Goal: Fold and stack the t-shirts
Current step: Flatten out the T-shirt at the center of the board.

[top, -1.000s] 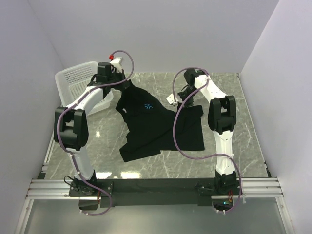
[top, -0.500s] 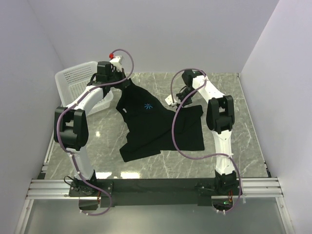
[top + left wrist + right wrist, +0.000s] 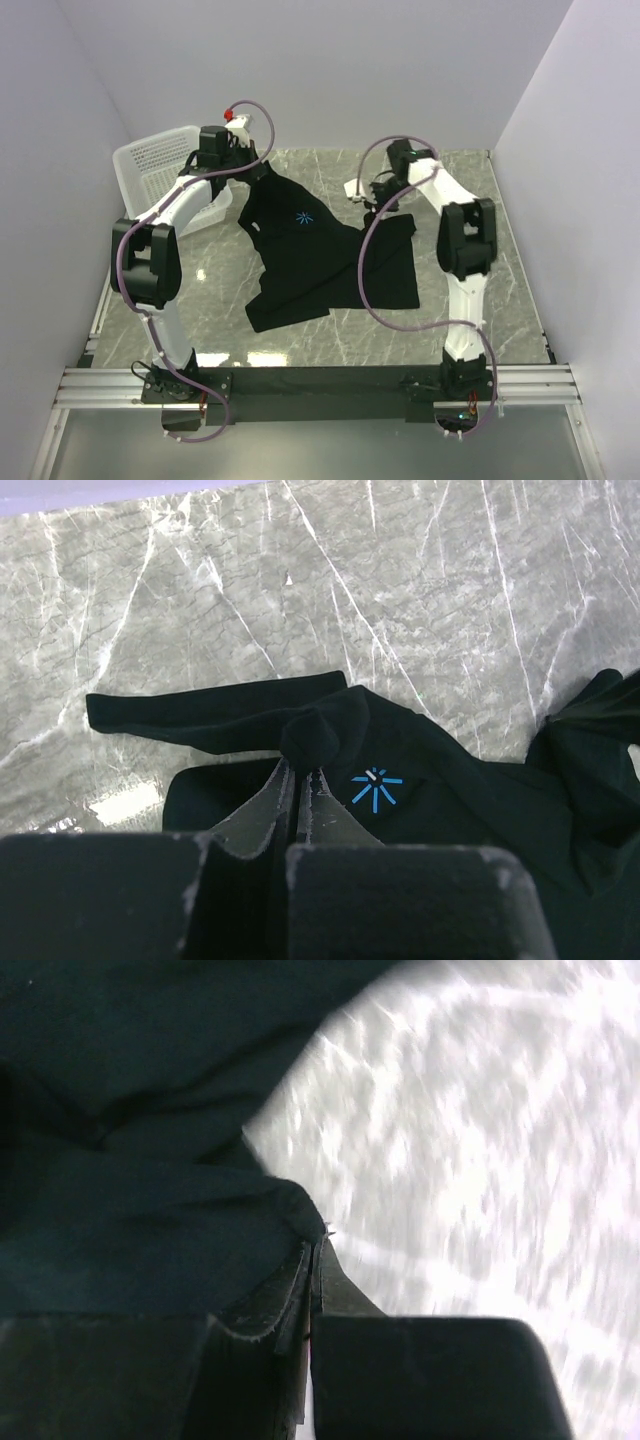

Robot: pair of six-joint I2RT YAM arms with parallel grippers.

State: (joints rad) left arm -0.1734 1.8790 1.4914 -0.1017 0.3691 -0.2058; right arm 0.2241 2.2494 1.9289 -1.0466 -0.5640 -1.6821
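Observation:
A black t-shirt (image 3: 320,260) with a small blue starburst print (image 3: 303,218) lies spread and partly rumpled on the marble table. My left gripper (image 3: 258,172) is at its far left corner, shut on a bunched fold of the fabric (image 3: 312,738), with the print (image 3: 376,786) just to the right of the jaws. My right gripper (image 3: 378,190) is at the shirt's far right edge. In the right wrist view its jaws (image 3: 316,1245) are pressed together with a tip of black cloth (image 3: 290,1210) pinched between them.
A white slatted basket (image 3: 150,165) stands tilted at the back left corner, beside the left arm. White walls close in the table (image 3: 500,200) on three sides. Purple cables loop over both arms.
My right gripper has shut on the shirt's edge, and the right arm has swung a little back and to the right. The left arm and the rest of the shirt have stayed put.

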